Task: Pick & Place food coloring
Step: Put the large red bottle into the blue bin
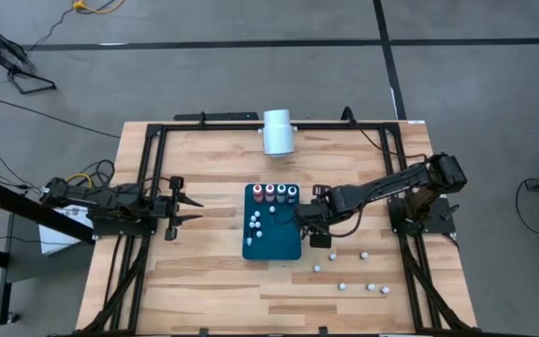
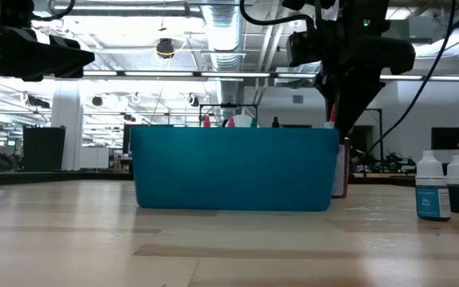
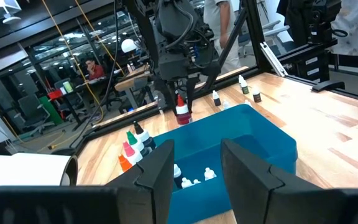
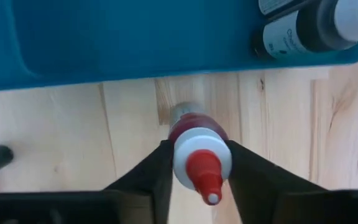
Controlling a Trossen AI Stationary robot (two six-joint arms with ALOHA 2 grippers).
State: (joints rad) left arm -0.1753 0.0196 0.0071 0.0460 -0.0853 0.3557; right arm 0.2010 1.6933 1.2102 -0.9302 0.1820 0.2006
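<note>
A teal bin point(image 1: 271, 239) sits mid-table. A row of taller food coloring bottles point(image 1: 274, 194) stands along its far end, and small white-capped ones point(image 1: 254, 225) stand inside it. A red food coloring bottle point(image 4: 191, 127) with a white cap and red tip stands on the table just right of the bin. My right gripper point(image 1: 305, 220) is above it, shut on it. My left gripper point(image 1: 190, 211) hovers level and open left of the bin, holding nothing. My right gripper pinches the red bottle's white cap point(image 4: 194, 155) between its two fingers, one on each side. The fingers point(image 4: 160, 165) come from above, pointing steeply down. The bottle stands upright with its base point(image 2: 341, 194) on the table, beside the bin's right wall.
Several small bottles point(image 1: 342, 285) lie scattered on the table right of the bin, two of them close to the low camera point(image 2: 445, 187). A white cylinder point(image 1: 277, 131) lies at the far edge. A black frame rail point(image 1: 148, 187) borders the table.
</note>
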